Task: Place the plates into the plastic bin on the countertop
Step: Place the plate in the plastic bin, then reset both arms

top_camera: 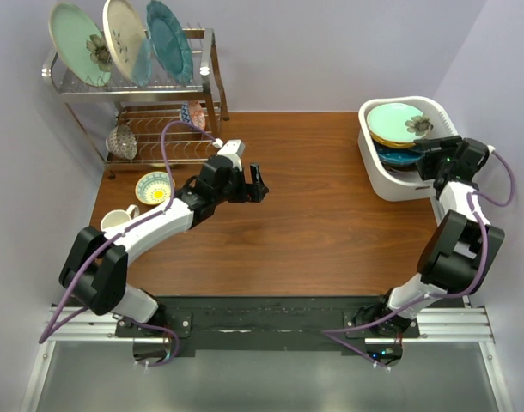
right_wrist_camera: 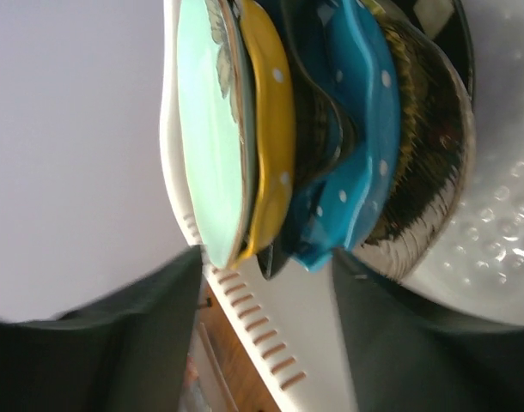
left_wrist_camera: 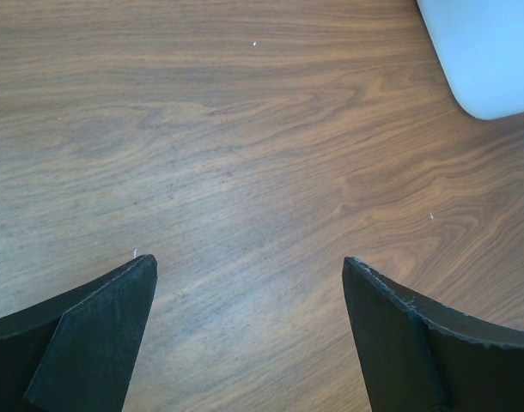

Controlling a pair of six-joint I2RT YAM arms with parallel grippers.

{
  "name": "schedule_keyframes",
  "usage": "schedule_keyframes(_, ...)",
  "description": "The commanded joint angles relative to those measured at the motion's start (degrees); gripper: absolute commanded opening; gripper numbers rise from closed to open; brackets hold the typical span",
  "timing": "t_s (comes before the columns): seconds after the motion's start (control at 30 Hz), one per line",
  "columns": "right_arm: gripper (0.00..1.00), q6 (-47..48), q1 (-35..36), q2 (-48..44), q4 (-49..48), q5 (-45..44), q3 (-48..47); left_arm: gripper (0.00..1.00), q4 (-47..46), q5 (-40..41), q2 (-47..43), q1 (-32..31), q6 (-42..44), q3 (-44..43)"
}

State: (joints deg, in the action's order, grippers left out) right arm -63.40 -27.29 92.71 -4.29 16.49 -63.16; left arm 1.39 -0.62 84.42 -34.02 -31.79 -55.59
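While left pincer (top_camera: 258,184) gapes above table (top_camera: 313,223), plates (top_camera: 398,120) stacked in bin (top_camera: 389,185).

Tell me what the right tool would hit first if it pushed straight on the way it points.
Most likely the pale green plate and yellow plate stacked in the plastic bin: their rims lie just ahead of the open right tool. Which touches first is unclear.

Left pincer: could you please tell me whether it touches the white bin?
Apart. The top view shows the left pincer open over the table, a wide stretch of wood between it and the white bin at the right.
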Motion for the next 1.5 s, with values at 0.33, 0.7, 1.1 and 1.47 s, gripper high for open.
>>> schedule_keyframes(0.33, 0.95, 7.84, 0.83, -18.07, -3.18, 5.84, 10.15, 0.98, -4.29, -2.28, -0.84, 0.18, 1.2, -0.3)
schedule_keyframes(0.7, 0.99, 23.13, 16.01, -23.71, 9.55, -0.84, 2.6, 1.0, 0.52, 2.27, -1.28, -2.01, 3.13, -2.32)
schedule_keyframes(1.1, 0.99, 34.65, 34.3, -25.38, 16.6, -13.14, 7.43, 1.0, 7.58, 23.19, -2.77, -10.89, 6.57, -7.16)
schedule_keyframes(1.47, 0.99, 36.68, 44.34, -25.91, 16.25, -22.2, 18.06, 1.0, 8.11, 31.12, -5.31, -12.39, 7.97, -5.41)
